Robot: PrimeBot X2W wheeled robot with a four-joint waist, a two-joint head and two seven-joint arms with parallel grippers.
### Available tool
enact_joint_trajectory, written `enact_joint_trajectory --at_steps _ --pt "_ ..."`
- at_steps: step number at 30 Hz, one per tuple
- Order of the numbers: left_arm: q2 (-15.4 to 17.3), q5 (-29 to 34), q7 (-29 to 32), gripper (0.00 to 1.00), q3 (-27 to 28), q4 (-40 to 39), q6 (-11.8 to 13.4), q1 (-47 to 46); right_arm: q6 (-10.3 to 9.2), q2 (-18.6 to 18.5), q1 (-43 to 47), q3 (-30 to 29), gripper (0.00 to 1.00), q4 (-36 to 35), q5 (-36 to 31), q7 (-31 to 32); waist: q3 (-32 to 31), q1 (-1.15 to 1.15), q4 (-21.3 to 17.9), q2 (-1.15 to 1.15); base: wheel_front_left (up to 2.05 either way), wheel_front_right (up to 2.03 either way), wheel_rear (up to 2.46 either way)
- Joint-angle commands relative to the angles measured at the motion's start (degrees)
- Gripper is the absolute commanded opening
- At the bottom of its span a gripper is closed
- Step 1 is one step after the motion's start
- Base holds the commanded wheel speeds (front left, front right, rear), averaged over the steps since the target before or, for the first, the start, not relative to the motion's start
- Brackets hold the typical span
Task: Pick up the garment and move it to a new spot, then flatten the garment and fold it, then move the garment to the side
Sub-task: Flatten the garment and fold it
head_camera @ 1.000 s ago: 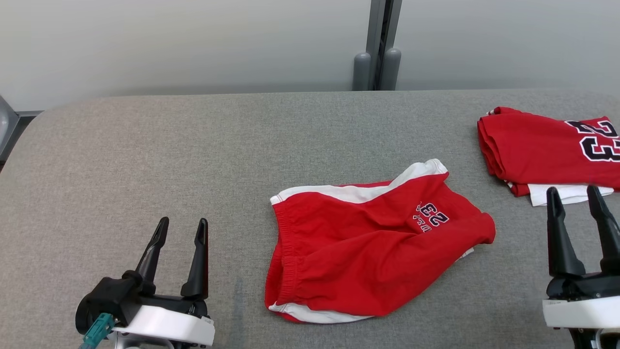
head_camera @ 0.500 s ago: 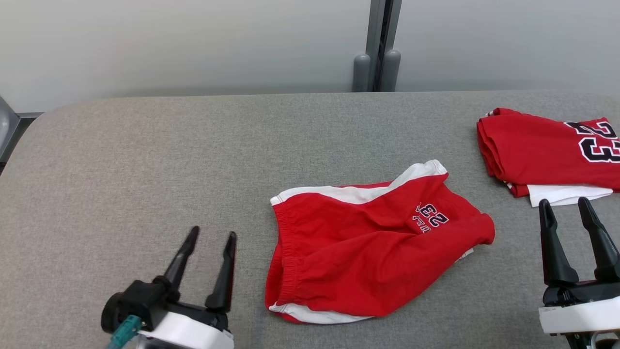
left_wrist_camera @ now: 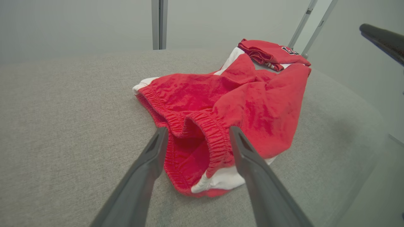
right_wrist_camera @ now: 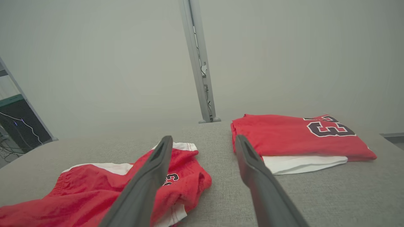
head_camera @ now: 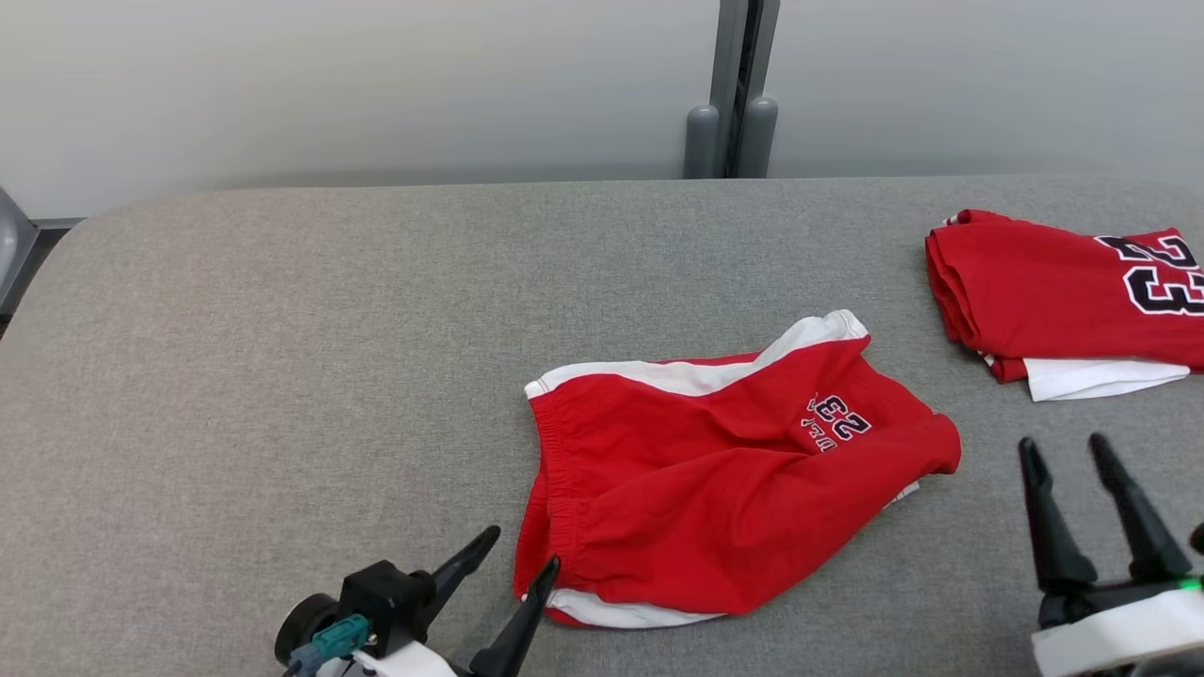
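The fingers of your left gripper (head_camera: 524,548) stand wide apart with the elastic waistband corner of the red shorts (head_camera: 715,489) between their tips, though you can't quite tell whether either tip touches cloth. The arm comes in low from the near left. Your right gripper (head_camera: 1061,442) is spread just as wide and holds nothing, pointing away over the grey padded table (head_camera: 282,329), right of the rumpled shorts at mid-table and near a folded red jersey (head_camera: 1053,282), with a pale wall (head_camera: 376,85) behind.
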Motion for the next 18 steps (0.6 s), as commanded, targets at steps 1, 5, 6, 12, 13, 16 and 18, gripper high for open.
enact_joint_trajectory --at_steps 1,5,6,12,13,16,18 --pt "1.3 -1.6 1.0 1.00 -1.1 -0.5 0.0 -1.1 0.05 -1.3 0.3 1.9 1.00 2.0 1.4 0.6 0.1 0.00 -0.2 0.00 0.00 0.00 0.00" --pt "3.4 -5.3 3.8 1.00 -3.5 -0.4 0.0 -1.2 0.05 -4.4 -0.6 7.4 1.00 5.7 4.5 4.2 0.3 0.00 -0.7 0.00 0.00 0.00 0.00" --pt "3.9 -5.9 4.7 1.00 -4.3 -0.3 0.0 -1.1 0.05 -5.2 -1.0 8.6 1.00 6.4 5.4 5.2 0.4 0.00 -0.8 0.00 0.00 0.00 0.00" --pt "5.0 -8.1 7.6 1.00 -5.5 0.3 0.0 -1.9 0.05 -7.3 -4.0 13.6 1.00 9.3 8.5 7.5 1.2 0.00 -1.1 0.00 0.00 0.00 0.00" --pt "5.2 -8.4 8.1 1.00 -5.9 0.5 0.0 -1.8 0.05 -7.5 -4.7 14.4 1.00 9.9 8.9 7.9 1.4 0.00 -1.2 0.00 0.00 0.00 0.00" --pt "5.7 -7.8 8.1 1.00 -6.2 0.5 0.0 -3.2 0.05 -7.9 -7.8 16.7 1.00 12.0 9.9 9.1 2.0 0.00 -1.3 0.00 0.00 0.00 0.00" --pt "5.6 -7.7 8.0 1.00 -6.5 0.5 0.0 -3.6 0.05 -8.1 -9.8 18.5 1.00 13.7 10.5 9.7 2.5 0.00 -1.1 0.00 0.00 0.00 0.00"
